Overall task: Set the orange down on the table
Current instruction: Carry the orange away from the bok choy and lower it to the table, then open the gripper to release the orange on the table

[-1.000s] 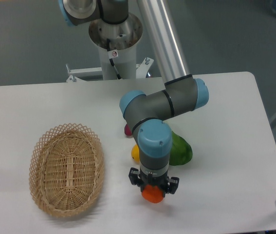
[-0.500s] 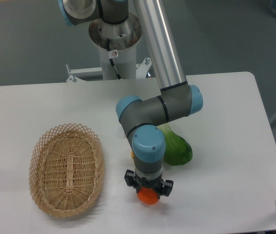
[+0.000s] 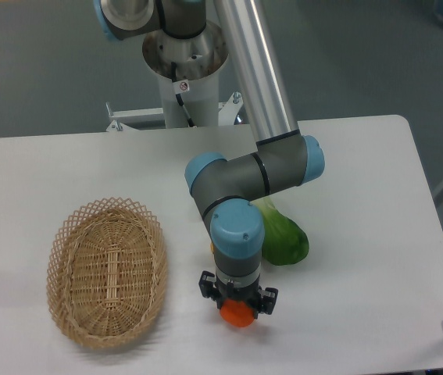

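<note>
The orange (image 3: 238, 314) is a small round orange-red fruit, held between the fingers of my gripper (image 3: 237, 309), which points straight down over the front middle of the white table (image 3: 362, 312). The gripper is shut on the orange. The fruit sits low, at or just above the tabletop; I cannot tell whether it touches. The wrist hides the top of the orange.
An oval wicker basket (image 3: 107, 269) lies to the left of the gripper. A green vegetable (image 3: 285, 238) lies just behind and right of the wrist. A sliver of yellow fruit (image 3: 213, 247) shows behind the wrist. The robot base (image 3: 183, 62) stands at the table's back edge.
The gripper with the orange moved slightly left over the last second, then held still in the last half second. The arm now hides most of the yellow fruit.
</note>
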`<state>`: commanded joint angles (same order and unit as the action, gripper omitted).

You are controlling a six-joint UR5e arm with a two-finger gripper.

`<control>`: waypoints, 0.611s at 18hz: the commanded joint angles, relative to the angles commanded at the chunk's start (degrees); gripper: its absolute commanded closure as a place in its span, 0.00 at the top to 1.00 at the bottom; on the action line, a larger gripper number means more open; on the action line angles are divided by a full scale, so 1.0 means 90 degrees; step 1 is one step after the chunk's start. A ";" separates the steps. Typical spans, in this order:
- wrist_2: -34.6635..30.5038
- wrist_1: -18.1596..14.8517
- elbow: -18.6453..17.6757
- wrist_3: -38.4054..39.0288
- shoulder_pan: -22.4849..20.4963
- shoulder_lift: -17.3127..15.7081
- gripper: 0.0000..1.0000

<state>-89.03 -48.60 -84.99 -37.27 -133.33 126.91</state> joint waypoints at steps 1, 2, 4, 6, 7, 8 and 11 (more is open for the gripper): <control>0.0000 0.0000 0.0010 0.0000 0.0000 0.0000 0.85; 0.0000 0.0000 0.0019 0.0010 0.0000 0.0000 0.86; 0.0000 0.0000 0.0039 0.0010 0.0000 0.0000 0.89; 0.0010 0.0000 0.0039 0.0000 0.0000 -0.0010 0.93; 0.0010 -0.0010 0.0068 0.0000 0.0000 -0.0019 1.00; 0.0010 -0.0010 0.0088 -0.0010 0.0000 -0.0039 1.00; 0.0029 -0.0010 0.0166 -0.0243 -0.0039 -0.0204 1.00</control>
<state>-88.77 -48.69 -83.50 -39.45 -133.68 125.07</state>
